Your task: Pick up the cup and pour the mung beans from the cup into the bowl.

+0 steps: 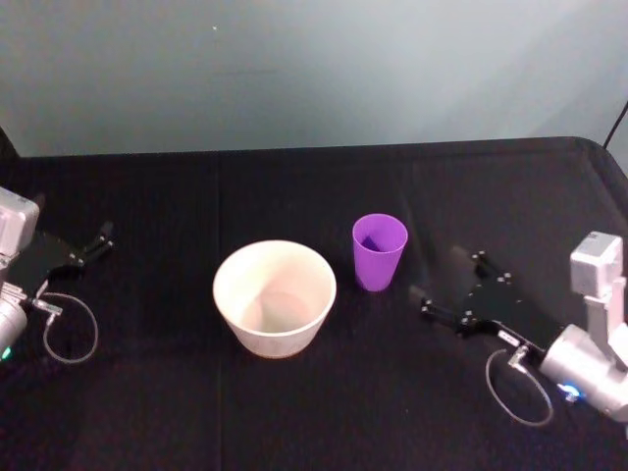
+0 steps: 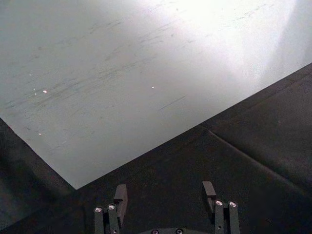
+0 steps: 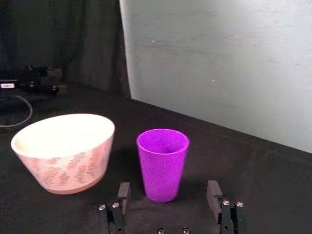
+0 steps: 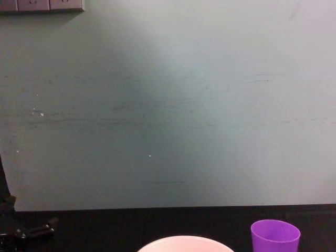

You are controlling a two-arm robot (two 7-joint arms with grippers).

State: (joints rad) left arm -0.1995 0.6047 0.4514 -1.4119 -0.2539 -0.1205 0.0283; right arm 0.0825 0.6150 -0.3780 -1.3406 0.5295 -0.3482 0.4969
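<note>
The small bright purple plastic cup (image 1: pixel 379 252) stands upright right of centre in the head view, just beside the wide pinkish-white round bowl (image 1: pixel 224 294) on the black surface (image 1: pixel 392 402). The right claw (image 1: pixel 439 276), at lower right, has its fingers apart and faces the cup, short of it. It should advance level, straddle the cup at mid-height and close gently. The left claw (image 1: pixel 93 242) rests at far left, fingers apart.

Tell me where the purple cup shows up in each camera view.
Head view: cup, centre, just right of the bowl.
Chest view: bottom edge, right of the bowl's rim.
Right wrist view: close ahead of the right gripper, facing the gap between its jaws.
Left wrist view: aimed at the wall, away from it.
Shared landmark: the bowl beside the cup.
</note>
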